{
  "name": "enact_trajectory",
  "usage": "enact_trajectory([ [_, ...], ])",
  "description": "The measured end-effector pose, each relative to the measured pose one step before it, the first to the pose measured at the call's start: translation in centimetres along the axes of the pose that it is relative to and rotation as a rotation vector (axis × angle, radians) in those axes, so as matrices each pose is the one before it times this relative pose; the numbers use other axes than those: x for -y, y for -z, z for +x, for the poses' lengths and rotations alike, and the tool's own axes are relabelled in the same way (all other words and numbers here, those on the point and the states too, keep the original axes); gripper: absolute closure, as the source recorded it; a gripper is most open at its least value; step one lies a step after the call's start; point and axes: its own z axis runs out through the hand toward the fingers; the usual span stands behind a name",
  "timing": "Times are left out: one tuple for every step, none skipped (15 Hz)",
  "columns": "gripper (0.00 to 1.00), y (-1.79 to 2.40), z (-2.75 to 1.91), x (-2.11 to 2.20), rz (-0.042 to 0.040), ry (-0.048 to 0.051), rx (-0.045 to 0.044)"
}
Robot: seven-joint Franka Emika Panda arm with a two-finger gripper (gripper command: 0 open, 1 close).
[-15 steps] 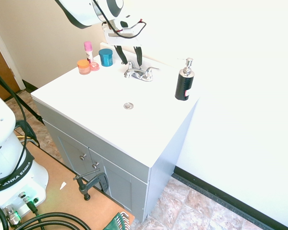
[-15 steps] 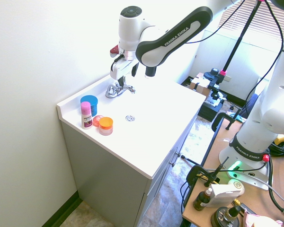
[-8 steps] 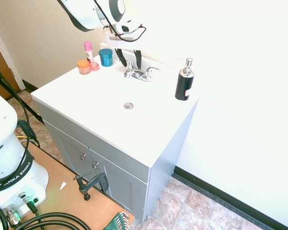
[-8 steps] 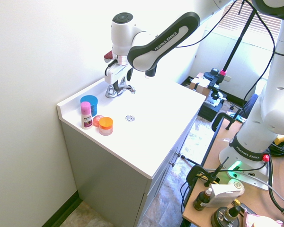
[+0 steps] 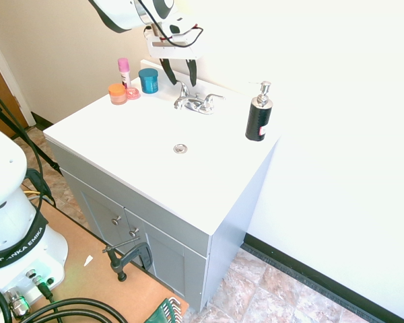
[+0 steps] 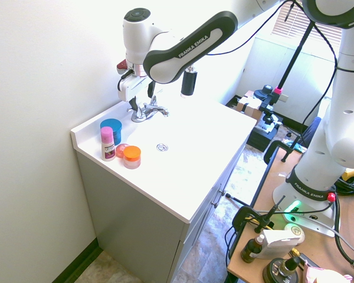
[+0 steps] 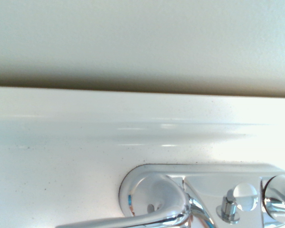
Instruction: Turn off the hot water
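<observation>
The chrome two-handled faucet (image 5: 196, 103) stands at the back of the white sink top (image 5: 121, 134). Its left-hand lever (image 5: 182, 94), the hot water control, sticks upward; in the second exterior view the lever (image 6: 137, 113) is on the side nearest the blue cup. No running water shows. My gripper (image 5: 180, 81) hangs open just above this lever, one dark finger on each side of it. From the side, the gripper (image 6: 139, 99) sits over the faucet's (image 6: 147, 111) left end, close to the wall. Up close, the wrist view shows the lever (image 7: 133, 217) and the faucet base.
A black soap dispenser (image 5: 259, 114) stands right of the faucet. Left of it are a blue cup (image 5: 148, 80), a pink-capped bottle (image 5: 124, 72) and an orange jar (image 5: 117, 93). The drain (image 5: 180, 148) lies in front. The wall rises directly behind the faucet.
The arm has swung left along the faucet, bringing the open gripper from over the faucet's middle to over the left-hand lever and slightly higher. The fingers stay open.
</observation>
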Motion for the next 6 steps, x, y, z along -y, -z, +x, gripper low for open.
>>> enact_trajectory([
  [0.00,0.318,0.318,-0.583,0.00829,-0.00433,0.01862],
  [0.00,0.303,0.076,-1.005,0.00487,-0.00602,0.02306],
  [0.00,0.341,-0.181,-1.497,0.00275,-0.00760,0.02591],
  [0.00,0.308,-0.326,-1.788,0.00079,-0.00747,0.02684],
  [0.00,0.354,-0.481,-1.864,0.00299,-0.00887,0.02783],
  [0.00,0.481,-0.458,-1.819,0.00583,-0.00935,0.02236],
])
